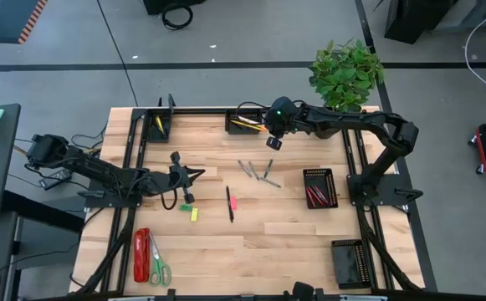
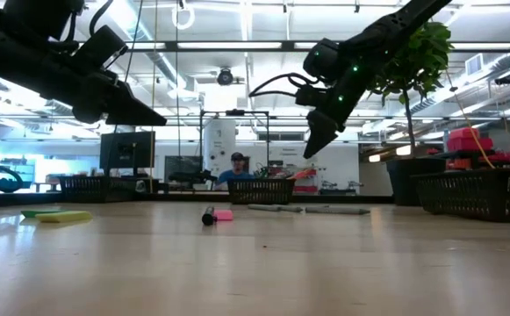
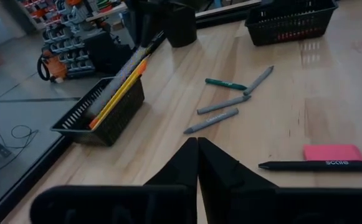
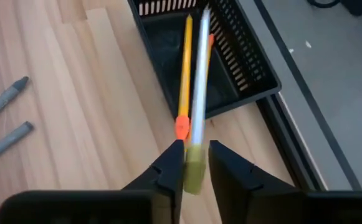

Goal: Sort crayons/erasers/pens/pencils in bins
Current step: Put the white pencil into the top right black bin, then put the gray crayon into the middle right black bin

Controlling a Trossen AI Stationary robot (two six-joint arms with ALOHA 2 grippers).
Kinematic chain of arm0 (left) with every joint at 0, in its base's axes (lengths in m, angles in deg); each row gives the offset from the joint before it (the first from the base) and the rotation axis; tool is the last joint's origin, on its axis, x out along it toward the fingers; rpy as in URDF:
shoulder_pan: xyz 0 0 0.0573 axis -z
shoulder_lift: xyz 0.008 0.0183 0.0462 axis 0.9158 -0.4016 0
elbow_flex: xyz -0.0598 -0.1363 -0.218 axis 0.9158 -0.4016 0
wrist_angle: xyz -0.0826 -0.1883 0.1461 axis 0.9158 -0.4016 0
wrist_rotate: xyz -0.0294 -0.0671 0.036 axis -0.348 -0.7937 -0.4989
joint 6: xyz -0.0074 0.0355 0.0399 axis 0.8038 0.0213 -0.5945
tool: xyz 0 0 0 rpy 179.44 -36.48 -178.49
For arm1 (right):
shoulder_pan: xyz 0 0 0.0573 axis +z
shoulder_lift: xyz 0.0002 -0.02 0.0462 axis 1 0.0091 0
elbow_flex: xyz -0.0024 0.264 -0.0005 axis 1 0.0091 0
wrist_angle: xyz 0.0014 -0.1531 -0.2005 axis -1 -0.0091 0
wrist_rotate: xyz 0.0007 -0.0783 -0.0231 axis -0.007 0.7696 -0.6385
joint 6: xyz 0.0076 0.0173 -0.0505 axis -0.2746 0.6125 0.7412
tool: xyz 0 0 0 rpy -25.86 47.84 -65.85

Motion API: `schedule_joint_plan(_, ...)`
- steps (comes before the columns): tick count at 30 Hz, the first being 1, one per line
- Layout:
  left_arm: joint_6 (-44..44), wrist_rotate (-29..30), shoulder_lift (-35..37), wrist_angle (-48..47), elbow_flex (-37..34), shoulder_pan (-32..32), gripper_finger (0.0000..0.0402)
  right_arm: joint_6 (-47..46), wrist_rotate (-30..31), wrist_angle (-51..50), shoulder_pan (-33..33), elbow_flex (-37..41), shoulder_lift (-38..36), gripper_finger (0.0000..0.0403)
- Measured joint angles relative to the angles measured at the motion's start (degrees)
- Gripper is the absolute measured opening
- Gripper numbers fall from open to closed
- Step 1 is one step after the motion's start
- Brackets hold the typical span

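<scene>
Right gripper [image 4: 196, 163] fingers spread, dropping a pencil [image 4: 197, 93] into its bin [image 4: 246, 68]; left fingers pressed together; pens [image 1: 258, 171], erasers [image 1: 190, 210] remained on the bench [image 1: 226, 242].

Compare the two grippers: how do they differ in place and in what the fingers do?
The left gripper is shut on nothing, well above the table, left of its middle; the right gripper has fingers slightly apart around a silvery stick, beside the far bin holding a pencil. Both are dark, two-fingered.
</scene>
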Motion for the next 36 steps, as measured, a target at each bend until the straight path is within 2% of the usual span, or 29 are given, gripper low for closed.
schedule_joint_plan(10,0.1,0.0,0.0,-0.3,0.0,0.0,0.0024,-3.9,-1.5,0.4,1.4,0.0,0.0,0.0119)
schedule_joint_plan(14,0.1,0.0,0.0,-0.9,0.0,0.0,0.0016,-8.9,-6.4,1.6,5.0,0.3,0.0,0.0119)
schedule_joint_plan(17,0.1,0.0,0.0,-0.9,0.0,0.0,0.0013,-11.7,-6.7,2.1,10.1,0.8,-0.1,0.0119)
schedule_joint_plan(20,0.2,0.0,0.0,-0.9,0.0,0.0,0.0015,-14.4,-1.2,3.1,15.4,1.2,-0.1,0.0119)
schedule_joint_plan(25,1.7,0.0,0.0,-1.8,0.0,0.0,0.0026,-21.3,10.6,10.6,22.1,6.3,-0.1,0.0119)
schedule_joint_plan(30,5.3,0.0,0.0,-4.9,0.0,0.0,0.0028,-31.1,15.6,20.9,24.3,14.7,-0.1,0.0119)
schedule_joint_plan(36,12.1,-1.9,0.0,-11.2,0.0,0.0,0.0018,-34.1,20.1,32.9,27.0,21.0,-0.1,0.0119)
